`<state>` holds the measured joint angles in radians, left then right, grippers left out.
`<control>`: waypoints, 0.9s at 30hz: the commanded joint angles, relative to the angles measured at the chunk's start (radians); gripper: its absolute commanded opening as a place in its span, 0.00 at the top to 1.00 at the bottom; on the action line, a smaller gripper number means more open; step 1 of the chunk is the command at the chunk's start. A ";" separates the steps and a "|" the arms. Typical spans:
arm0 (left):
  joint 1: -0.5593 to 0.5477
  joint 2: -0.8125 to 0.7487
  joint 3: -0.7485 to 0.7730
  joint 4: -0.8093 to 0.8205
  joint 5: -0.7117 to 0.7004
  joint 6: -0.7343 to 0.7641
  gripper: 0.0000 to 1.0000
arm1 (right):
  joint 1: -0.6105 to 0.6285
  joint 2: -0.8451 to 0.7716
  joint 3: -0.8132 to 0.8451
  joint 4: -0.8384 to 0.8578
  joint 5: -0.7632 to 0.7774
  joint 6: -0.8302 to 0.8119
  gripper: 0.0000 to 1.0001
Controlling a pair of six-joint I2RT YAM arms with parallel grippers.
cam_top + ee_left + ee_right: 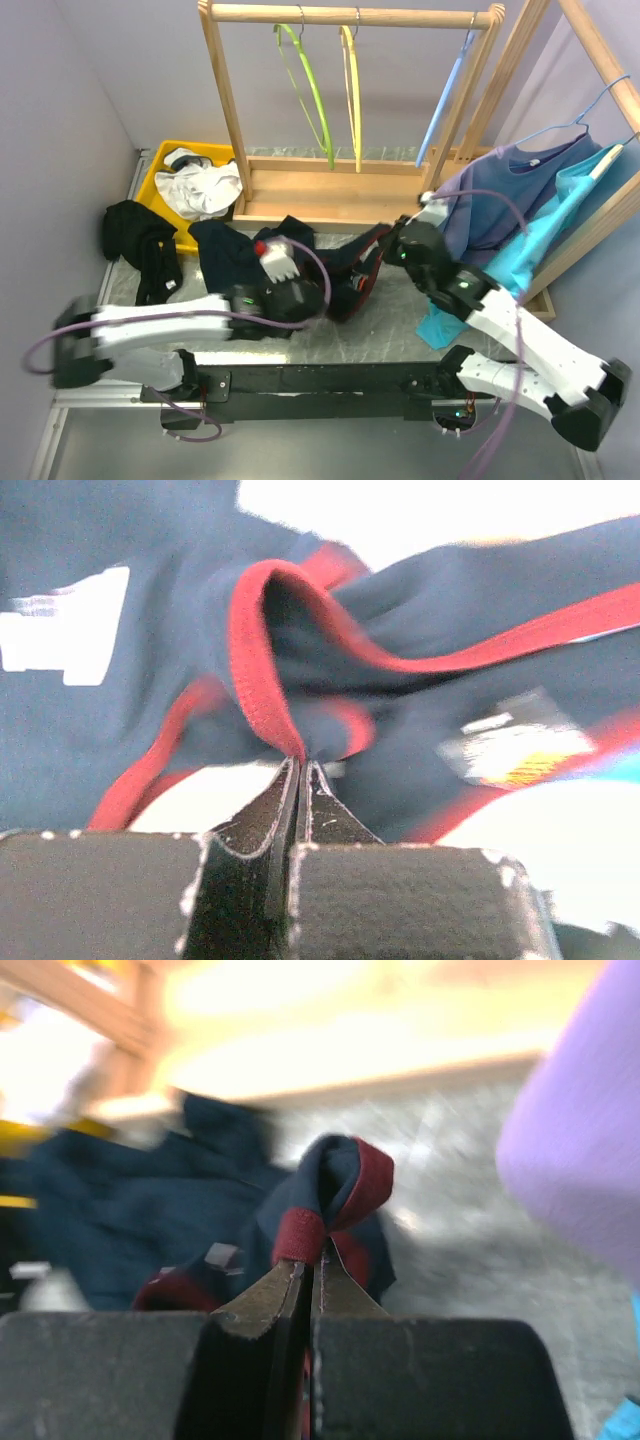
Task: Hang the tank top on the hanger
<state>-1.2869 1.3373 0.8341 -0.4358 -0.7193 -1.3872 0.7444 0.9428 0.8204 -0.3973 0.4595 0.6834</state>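
Note:
The tank top [345,275], dark navy with dark red trim, lies bunched on the table in front of the wooden rack, between my two arms. In the left wrist view my left gripper [300,765] is shut on a fold of the tank top's red trim [258,670]. My right gripper [312,1256] is likewise shut, pinching a loop of red trim [300,1232] at the garment's right end. The lime-green hanger [312,95] hangs by its hook from the rack's top rod, behind and above the garment, with nothing on it.
A yellow hanger [351,90] and a light blue hanger [446,95] hang on the same wooden rack [320,190]. A yellow bin [160,185] holds a white garment [205,185]. A black garment [140,245] lies at left. Purple and turquoise clothes [520,190] hang at right.

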 commanded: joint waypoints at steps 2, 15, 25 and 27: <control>0.008 -0.343 0.343 -0.170 -0.270 0.329 0.99 | 0.012 -0.133 0.282 -0.040 -0.035 -0.065 1.00; 0.035 -0.130 1.261 0.032 -0.134 1.174 0.99 | 0.013 0.080 0.980 0.037 -0.024 -0.192 1.00; 0.131 -0.194 1.012 -0.018 -0.079 1.050 0.99 | 0.012 0.153 0.955 0.002 -0.012 -0.200 1.00; 0.181 -0.249 0.901 -0.068 0.007 0.943 0.99 | 0.012 0.095 0.826 0.021 -0.051 -0.148 1.00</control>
<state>-1.1828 1.1732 1.8729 -0.4210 -0.8227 -0.3027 0.7547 1.0878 1.8194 -0.3805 0.4374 0.5037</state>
